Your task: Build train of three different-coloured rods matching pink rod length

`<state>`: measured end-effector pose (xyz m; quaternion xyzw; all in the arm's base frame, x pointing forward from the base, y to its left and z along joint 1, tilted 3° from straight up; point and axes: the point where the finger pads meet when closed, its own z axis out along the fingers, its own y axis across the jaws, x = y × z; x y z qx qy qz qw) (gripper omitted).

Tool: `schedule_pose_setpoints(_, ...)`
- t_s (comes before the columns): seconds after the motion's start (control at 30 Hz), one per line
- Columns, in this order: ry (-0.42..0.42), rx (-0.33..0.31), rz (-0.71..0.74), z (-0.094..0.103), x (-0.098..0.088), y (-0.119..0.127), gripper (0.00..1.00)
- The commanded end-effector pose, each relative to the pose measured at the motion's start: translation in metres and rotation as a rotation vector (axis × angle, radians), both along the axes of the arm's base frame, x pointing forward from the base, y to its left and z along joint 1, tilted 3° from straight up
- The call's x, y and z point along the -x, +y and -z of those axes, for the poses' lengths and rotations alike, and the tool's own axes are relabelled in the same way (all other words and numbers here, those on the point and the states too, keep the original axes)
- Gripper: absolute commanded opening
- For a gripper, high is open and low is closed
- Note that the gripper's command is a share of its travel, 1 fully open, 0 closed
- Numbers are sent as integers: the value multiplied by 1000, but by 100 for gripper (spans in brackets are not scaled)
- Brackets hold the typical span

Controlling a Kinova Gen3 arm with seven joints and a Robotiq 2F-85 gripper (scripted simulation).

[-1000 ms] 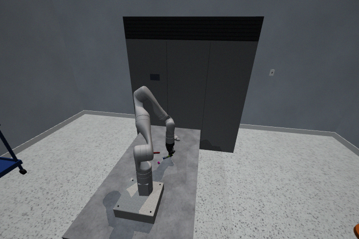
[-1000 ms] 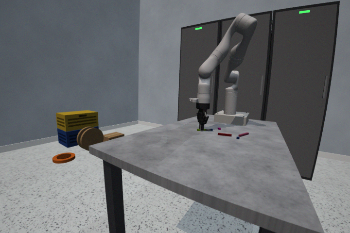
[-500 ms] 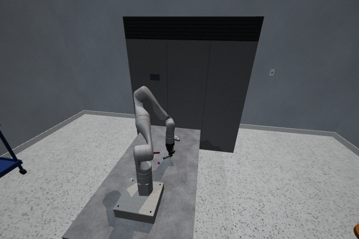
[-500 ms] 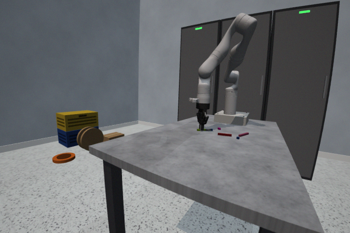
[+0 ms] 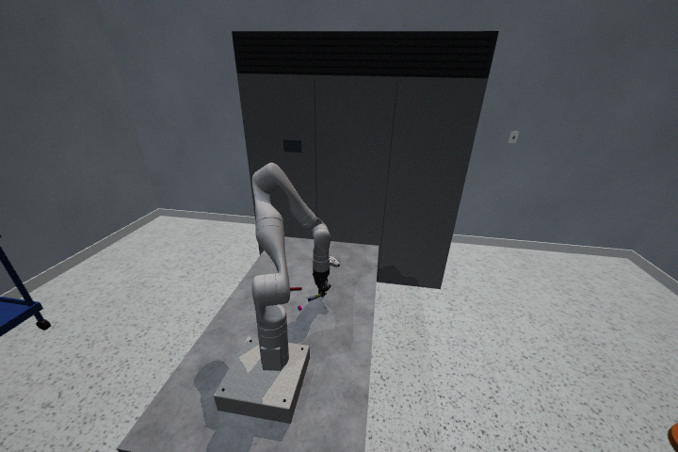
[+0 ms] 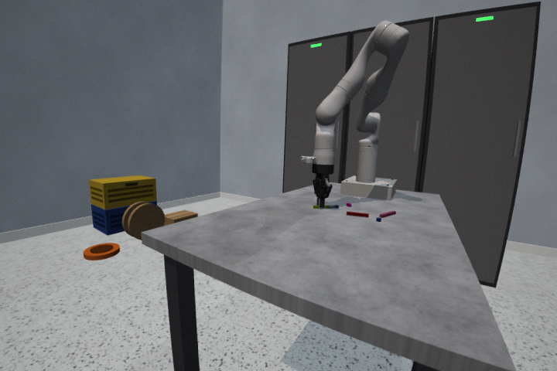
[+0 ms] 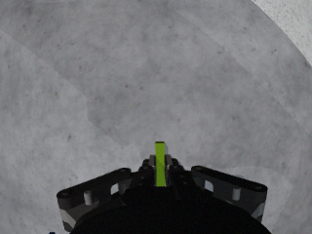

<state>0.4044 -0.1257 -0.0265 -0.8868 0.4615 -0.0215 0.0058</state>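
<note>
No readable writing or labels in any view. Gripper (image 7: 160,171) pinched on the lime rod (image 7: 160,163), low over the table (image 6: 332,270); rod's rear end hidden by the fingers. Pink rod (image 6: 387,213) at 3 o'clock of the gripper, well apart.

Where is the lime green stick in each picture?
Top: the lime rod is a tiny streak under the gripper, mid-table.
Exterior: lime rod low at the table, under the gripper at the far end.
Wrist: it pokes up between the fingers, centre-bottom.
Shared landmark: the orange ring on the floor.
</note>
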Motion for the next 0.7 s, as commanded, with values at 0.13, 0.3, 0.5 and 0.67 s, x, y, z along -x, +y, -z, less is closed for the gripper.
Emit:
schedule_pose_setpoints(0.13,-2,0,0,-1,0,0,8)
schedule_pose_setpoints(0.3,-2,0,0,-1,0,0,12)
schedule_pose_setpoints(0.5,-2,0,0,-1,0,0,20)
schedule_pose_setpoints(0.67,-2,0,0,-1,0,0,24)
